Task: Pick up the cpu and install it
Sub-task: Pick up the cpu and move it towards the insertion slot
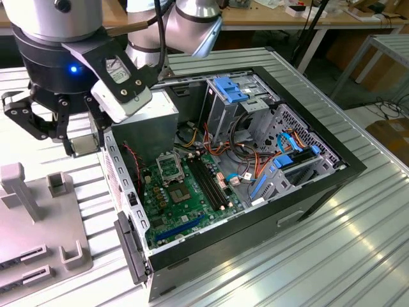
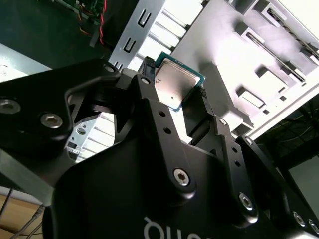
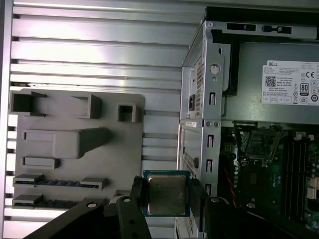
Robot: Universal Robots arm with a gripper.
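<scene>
Evidently the claw is clamped on the cpu by two opposite edges, carrying it over the desk with the open computer case just beside it; light, thin and stiff, its underside is probably delicate, so the edges suit

Ribbed aluminium tabletop, pale wooden workbench behind

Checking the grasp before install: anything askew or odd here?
Nothing stands out. The cpu sits between the fingers of the gripper, its edges square to them in the first wrist view, with the metal top facing that camera. It is held outside the open computer case, beside the case's metal frame.
</scene>
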